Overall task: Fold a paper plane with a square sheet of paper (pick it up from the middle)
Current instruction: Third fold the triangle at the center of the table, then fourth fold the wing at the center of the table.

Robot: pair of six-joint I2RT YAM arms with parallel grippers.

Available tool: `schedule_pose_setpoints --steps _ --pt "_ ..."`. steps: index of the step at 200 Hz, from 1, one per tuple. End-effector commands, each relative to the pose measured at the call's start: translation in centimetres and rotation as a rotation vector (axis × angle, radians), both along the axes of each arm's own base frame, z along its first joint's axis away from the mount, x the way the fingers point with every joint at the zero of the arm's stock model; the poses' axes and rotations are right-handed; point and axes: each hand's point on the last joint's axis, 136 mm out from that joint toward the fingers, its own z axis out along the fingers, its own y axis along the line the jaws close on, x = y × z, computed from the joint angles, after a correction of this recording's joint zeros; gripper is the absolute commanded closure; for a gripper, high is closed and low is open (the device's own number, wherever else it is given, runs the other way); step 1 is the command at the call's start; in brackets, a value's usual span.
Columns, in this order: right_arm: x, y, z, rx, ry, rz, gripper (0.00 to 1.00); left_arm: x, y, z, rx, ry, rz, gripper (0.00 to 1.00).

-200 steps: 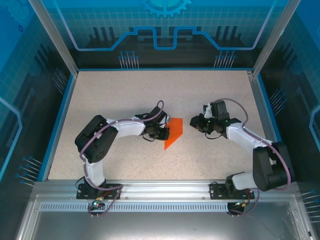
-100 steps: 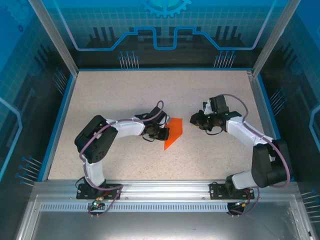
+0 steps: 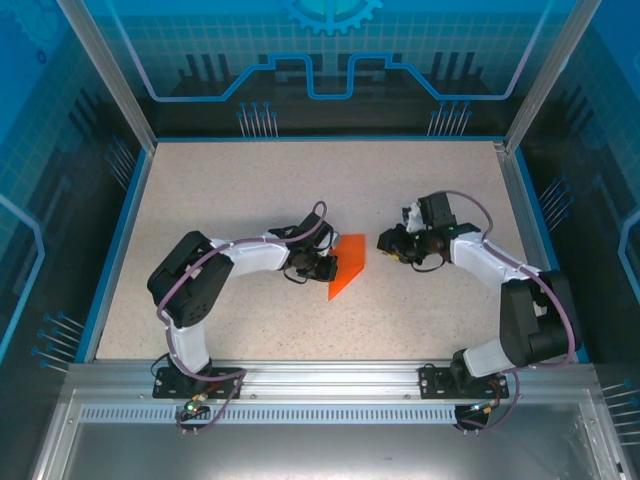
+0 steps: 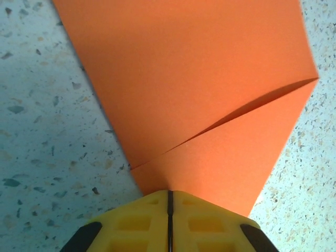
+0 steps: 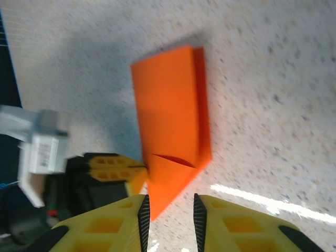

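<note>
The orange sheet of paper (image 3: 349,262) lies on the table folded to a narrow pointed shape, with one flap (image 4: 231,152) folded across it. My left gripper (image 3: 326,266) is shut, its yellow tips (image 4: 169,192) set down on the paper's left edge, the seam between the fingers upright to the sheet. The right wrist view shows the paper (image 5: 168,115) with the left gripper (image 5: 134,169) at its edge. My right gripper (image 3: 386,243) hovers just right of the paper, open a little (image 5: 169,202), nothing gripped. The paper's pointed tip shows beside its left finger (image 5: 143,212).
The speckled table (image 3: 250,180) is ringed by a blue rim and dark enclosure walls (image 3: 120,200). Both arm bases sit on the metal rail (image 3: 320,378) at the near edge.
The right gripper has opened wider. The left gripper and the paper stay where they were.
</note>
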Motion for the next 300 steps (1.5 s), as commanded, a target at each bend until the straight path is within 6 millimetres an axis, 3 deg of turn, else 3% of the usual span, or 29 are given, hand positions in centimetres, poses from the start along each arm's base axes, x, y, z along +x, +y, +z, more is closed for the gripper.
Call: schedule_pose_setpoints --steps 1,35,69,130,190,235,279,298,300 --pt "-1.3 -0.2 -1.2 0.020 0.004 0.011 0.67 0.6 -1.0 2.8 -0.043 -0.037 -0.016 0.89" --pt "-1.8 1.0 -2.2 0.087 0.019 0.043 0.63 1.1 -1.1 3.2 -0.042 -0.052 -0.008 0.87" --pt "-1.3 3.7 -2.1 0.130 0.013 0.127 0.58 1.4 -0.8 2.6 -0.013 -0.054 0.004 0.88" --pt "-0.4 5.7 -4.6 0.138 0.065 0.154 0.57 1.5 -0.4 1.5 0.002 -0.051 0.028 0.90" --pt "-0.1 8.1 -4.8 0.186 0.052 0.235 0.61 1.4 -0.2 1.3 -0.003 -0.045 0.039 0.91" --pt "-1.1 8.2 -5.5 0.166 0.051 0.293 0.64 1.0 -0.2 3.0 -0.052 -0.058 0.087 0.81" --pt "-1.7 8.1 -5.6 0.146 0.027 0.371 0.65 -1.2 0.3 4.1 -0.053 -0.077 0.142 0.72" --pt "-2.0 7.7 -6.4 0.122 0.045 0.383 0.70 -2.5 0.2 4.3 -0.003 -0.110 0.150 0.69" --pt "-1.3 8.0 -5.8 0.126 0.026 0.386 0.70 -2.5 0.2 4.4 -0.002 -0.117 0.150 0.69"
